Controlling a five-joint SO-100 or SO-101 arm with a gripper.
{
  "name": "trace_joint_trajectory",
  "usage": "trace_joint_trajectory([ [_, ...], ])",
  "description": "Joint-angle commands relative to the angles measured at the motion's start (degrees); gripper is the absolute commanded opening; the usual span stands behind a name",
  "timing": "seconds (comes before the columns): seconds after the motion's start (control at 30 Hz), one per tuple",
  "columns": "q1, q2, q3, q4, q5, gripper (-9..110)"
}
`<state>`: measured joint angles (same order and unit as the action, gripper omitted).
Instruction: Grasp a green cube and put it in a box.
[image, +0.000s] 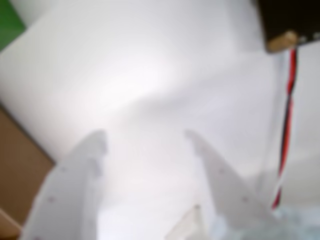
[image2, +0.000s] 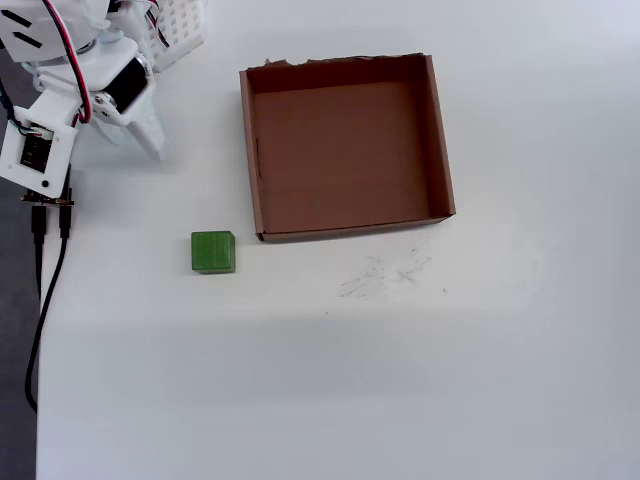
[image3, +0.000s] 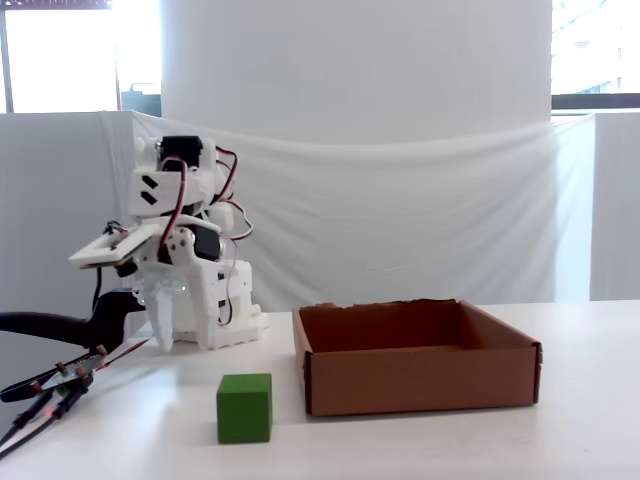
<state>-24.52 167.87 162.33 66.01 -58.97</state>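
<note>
the gripper (image: 145, 137) has its two white fingers (image: 75, 185) spread apart over bare white surface (image2: 400, 380), holding and touching nothing. the box (image2: 440, 130) sits open and holds nothing in the overhead view. the green cube (image2: 213, 252) rests on the surface just outside the box's lower left corner, well apart from the gripper.

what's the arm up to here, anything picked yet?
Nothing picked yet. The white arm is folded back near its base, and its claw hangs open and empty over bare table. The green cube sits on the table just outside the box's near left corner in the overhead view, apart from the claw. The box is empty. The wrist view shows only open fingers above white table, with nothing between them.
</note>
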Motion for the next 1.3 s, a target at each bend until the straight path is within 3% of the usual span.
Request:
trace_joint_trajectory([
  [0.0,-2.64,-11.6,-12.83,-1.49,-2.11,20],
  [0.23,-4.13,-32.26,-33.22,-3.08,-4.31,25],
  [0.63,-3.6,-51.42,-48.69,-7.73,-7.38,35],
  [1.27,-9.67,-70.14,-52.47,-18.9,-6.77,32],
])
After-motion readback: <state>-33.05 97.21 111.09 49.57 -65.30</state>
